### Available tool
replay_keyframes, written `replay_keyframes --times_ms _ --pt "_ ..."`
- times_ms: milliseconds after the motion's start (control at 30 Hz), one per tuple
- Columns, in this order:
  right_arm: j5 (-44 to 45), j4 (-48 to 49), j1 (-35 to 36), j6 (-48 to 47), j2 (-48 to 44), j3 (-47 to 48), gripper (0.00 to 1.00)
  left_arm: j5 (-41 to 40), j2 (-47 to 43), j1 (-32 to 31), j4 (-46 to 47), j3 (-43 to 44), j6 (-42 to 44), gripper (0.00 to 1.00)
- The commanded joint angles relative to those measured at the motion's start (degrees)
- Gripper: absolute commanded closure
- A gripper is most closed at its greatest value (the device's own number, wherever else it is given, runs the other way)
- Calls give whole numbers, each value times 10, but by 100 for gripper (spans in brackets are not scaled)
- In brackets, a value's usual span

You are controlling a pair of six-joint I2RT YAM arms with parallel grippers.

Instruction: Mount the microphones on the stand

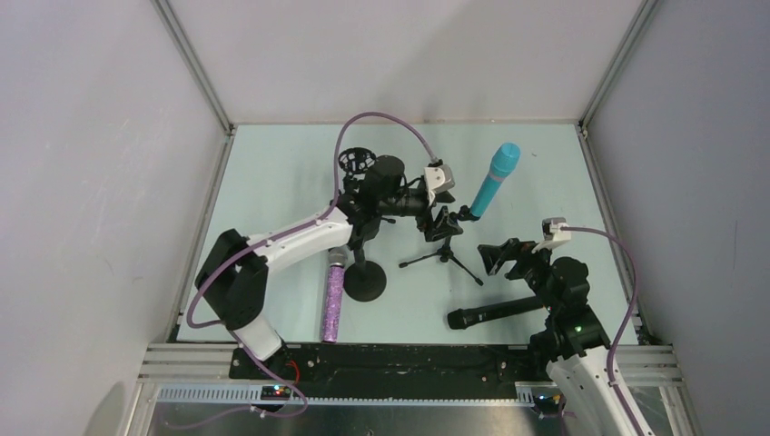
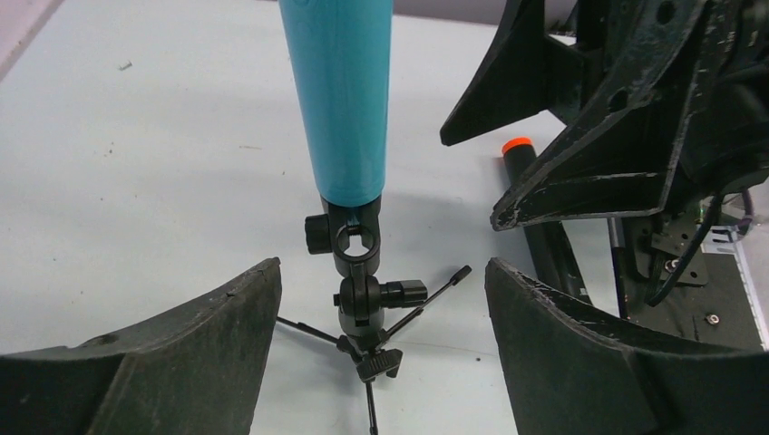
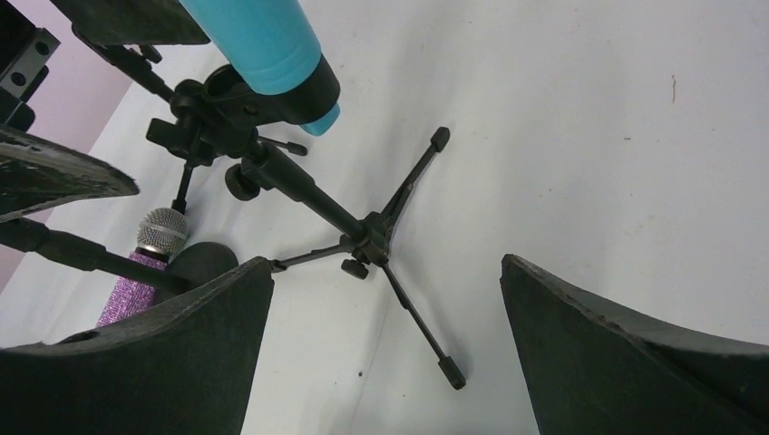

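Observation:
The cyan microphone (image 1: 495, 182) (image 2: 345, 100) (image 3: 263, 36) stands tilted in the clip of the small tripod stand (image 1: 442, 256) (image 2: 367, 304) (image 3: 363, 231). My left gripper (image 1: 442, 222) (image 2: 381, 267) is open beside the stand's clip and swivel joint, without touching them. My right gripper (image 1: 504, 254) (image 3: 385, 263) is open on the tripod's right, empty, above one leg. The black microphone (image 1: 495, 311), its end orange (image 2: 517, 148), lies on the table under my right arm. The purple microphone (image 1: 332, 295) (image 3: 145, 263) lies at the near left.
A taller stand with a round black base (image 1: 365, 280) (image 3: 195, 263) and a ring mount (image 1: 357, 162) stands left of the tripod, partly behind my left arm. Grey walls close in the pale table (image 1: 272, 182) on three sides.

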Motion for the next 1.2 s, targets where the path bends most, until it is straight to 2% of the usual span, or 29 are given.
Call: replay_keyframes --times_ms 0,667,733,833,900,967,1167 --pt "14 11 2 11 -12 -9 1 -30 12 -9 16 20 15 15" --pt "-19 42 5 8 -12 -23 6 -50 57 -15 11 38 30 32" --pt "-20 46 5 8 -10 -23 7 -46 61 -16 9 41 32 42" --pt "-24 50 5 7 -7 -23 7 -33 64 -16 6 45 34 69" --pt "-28 57 4 8 -1 -25 7 -28 65 -16 4 45 34 83" --pt "-34 65 5 9 8 -27 8 -24 62 -16 3 42 35 91" --pt "-66 128 6 -3 51 -38 9 -3 49 -15 2 43 35 100"
